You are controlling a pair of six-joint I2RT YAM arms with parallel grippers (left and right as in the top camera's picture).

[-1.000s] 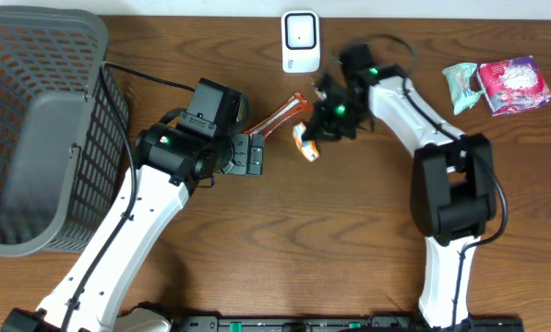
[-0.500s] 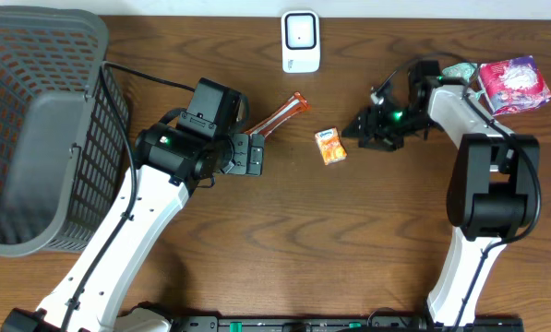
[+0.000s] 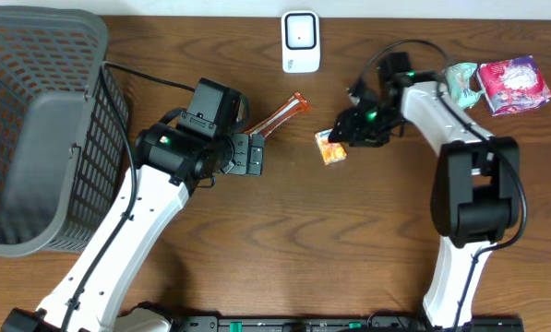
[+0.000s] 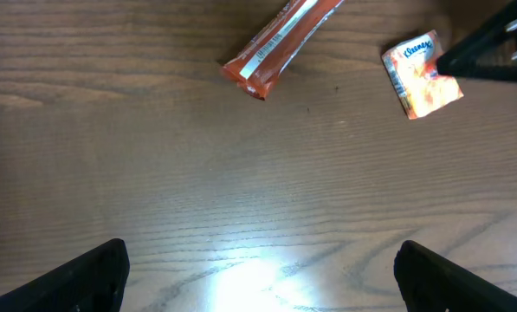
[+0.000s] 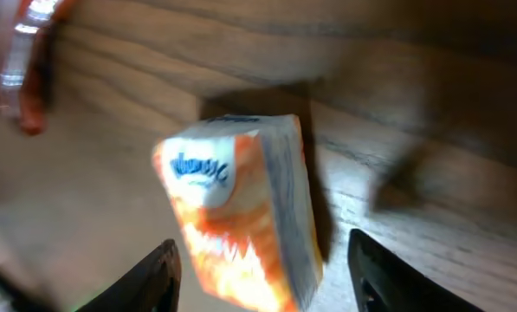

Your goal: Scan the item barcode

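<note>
The small orange tissue pack (image 3: 329,148) lies flat on the wooden counter (image 3: 349,240), just right of centre in the overhead view and below the white scanner (image 3: 301,41) that stands at the top edge. The right gripper (image 3: 342,134) sits over the pack's upper right corner. In the right wrist view its two fingers (image 5: 150,277) stand apart at the bottom of the frame, with the pack between them. The jaws are parted and not pressed onto it, though the left finger is very near its edge. A long orange-red stick packet (image 3: 282,115) lies slanted to the left of the pack, apart from it. The left gripper (image 3: 247,154) is just left of the stick packet's lower end. In the left wrist view its fingers (image 4: 85,277) are spread wide at the two bottom corners, with only bare wood between them. A dark mesh basket (image 3: 35,129) fills the upper left of the overhead view. A teal packet (image 3: 460,81) and a pink-red packet (image 3: 513,85) lie together in the upper right corner.
</note>
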